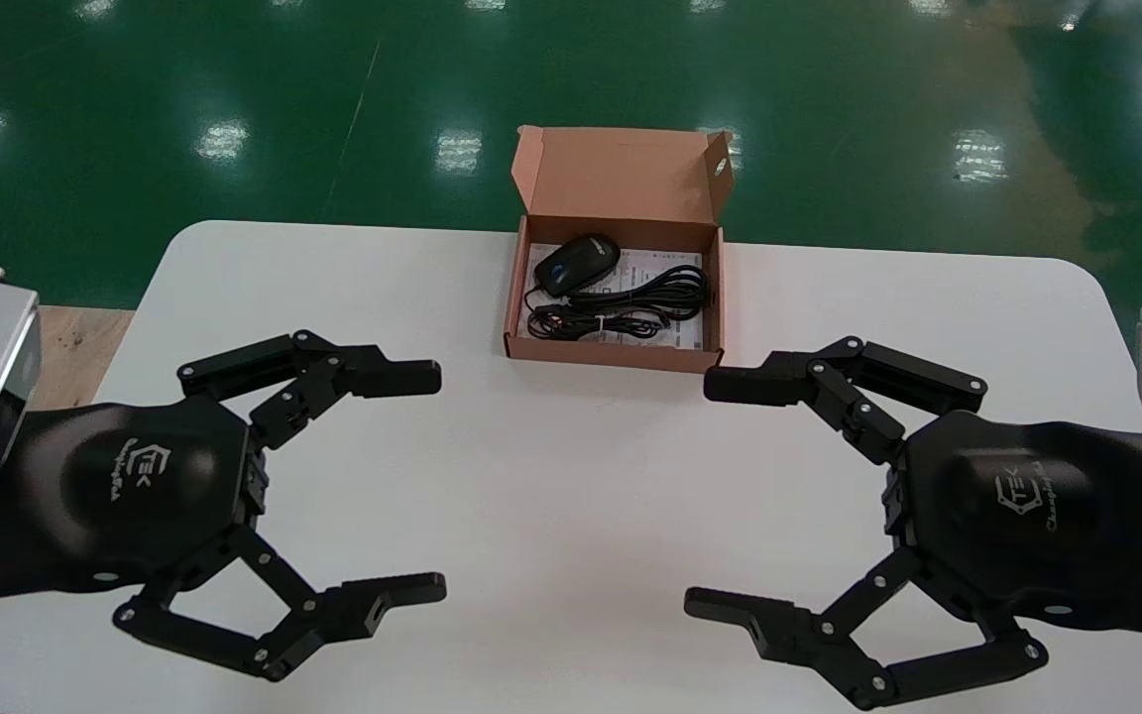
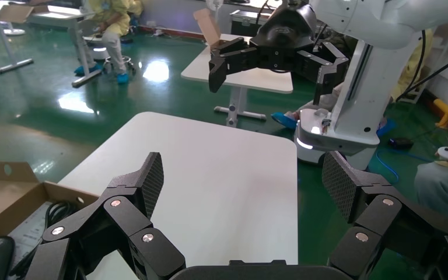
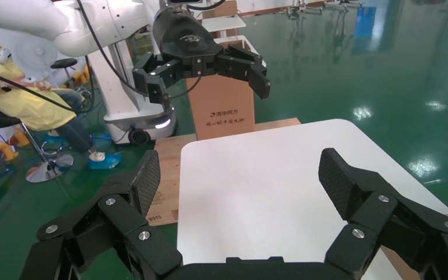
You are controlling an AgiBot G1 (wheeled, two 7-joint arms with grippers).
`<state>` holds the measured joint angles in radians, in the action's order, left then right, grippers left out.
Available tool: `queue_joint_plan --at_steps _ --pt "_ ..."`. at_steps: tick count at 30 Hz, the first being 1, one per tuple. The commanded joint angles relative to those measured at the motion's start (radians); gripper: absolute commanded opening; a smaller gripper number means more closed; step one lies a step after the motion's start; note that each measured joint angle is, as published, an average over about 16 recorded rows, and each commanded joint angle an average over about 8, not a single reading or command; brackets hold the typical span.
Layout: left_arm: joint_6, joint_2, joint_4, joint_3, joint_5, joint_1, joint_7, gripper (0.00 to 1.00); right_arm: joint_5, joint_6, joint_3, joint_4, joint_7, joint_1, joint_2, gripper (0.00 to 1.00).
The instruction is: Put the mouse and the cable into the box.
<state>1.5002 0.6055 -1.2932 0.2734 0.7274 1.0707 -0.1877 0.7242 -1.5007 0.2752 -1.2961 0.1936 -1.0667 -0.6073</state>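
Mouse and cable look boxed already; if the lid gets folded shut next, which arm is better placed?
Right, probably. The right gripper, open, has a fingertip almost at the near right corner of the box; the left gripper, also open, sits farther off. Mouse and cable lie inside.

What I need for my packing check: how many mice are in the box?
1. The mouse lies in the far left corner of the open box, beside the coiled cable; none seems hidden. The left gripper and right gripper hover open over the table.

Brown box (image 1: 621, 178), black mouse (image 1: 579, 263), black cable (image 1: 668, 286), white table (image 1: 531, 476)
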Motion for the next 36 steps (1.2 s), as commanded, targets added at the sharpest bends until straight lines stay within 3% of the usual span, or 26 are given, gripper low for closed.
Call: queue_joint_plan --at_steps 1,36 --pt "-0.001 0.001 0.002 0.001 0.001 0.001 0.000 1.00 0.001 0.001 0.001 0.003 -0.001 -0.002 -0.001 1.00" --pt "-0.005 0.005 0.009 0.006 0.003 0.004 0.000 1.00 0.007 0.006 0.005 0.013 -0.008 -0.008 -0.004 1.00"
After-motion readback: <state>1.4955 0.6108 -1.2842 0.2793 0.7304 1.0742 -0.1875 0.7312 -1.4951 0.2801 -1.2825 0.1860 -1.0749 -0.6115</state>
